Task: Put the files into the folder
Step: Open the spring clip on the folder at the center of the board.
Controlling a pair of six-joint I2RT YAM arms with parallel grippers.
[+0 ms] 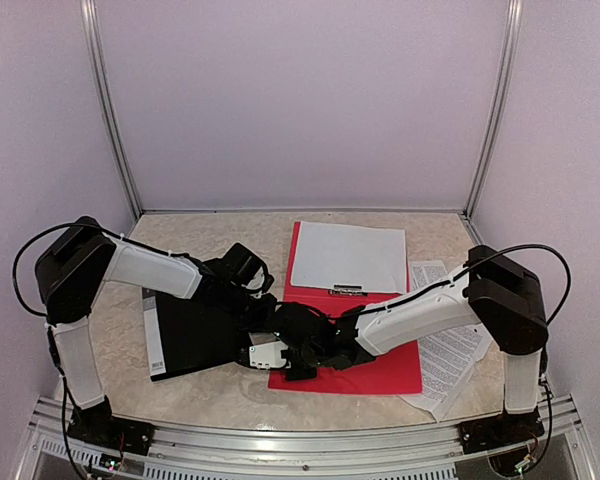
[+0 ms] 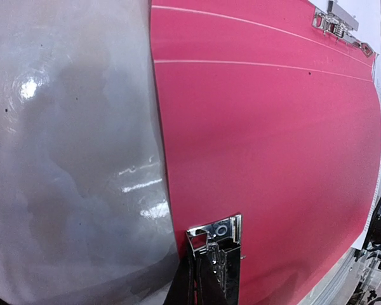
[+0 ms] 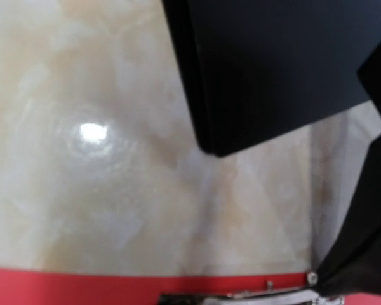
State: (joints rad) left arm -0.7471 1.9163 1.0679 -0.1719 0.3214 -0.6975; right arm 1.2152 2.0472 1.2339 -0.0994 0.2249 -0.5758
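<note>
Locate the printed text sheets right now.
Top view: the printed sheets lie on the right side of the table, along the right edge of the red folder, partly hidden under the right arm.

Red folder point(image 2: 273, 159) on glossy table point(image 2: 70, 159); metal clip point(image 2: 333, 22)

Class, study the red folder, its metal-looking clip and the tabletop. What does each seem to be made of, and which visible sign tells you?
Red folder: probably plastic or coated card; smooth, even colour, faint sheen.
Clip: polished metal, likely steel; mirror-bright silver reflections.
Tabletop: glossy marble pattern, cream with cloudy veins and a sharp lamp glare; real stone or printed laminate, cannot tell.
</note>
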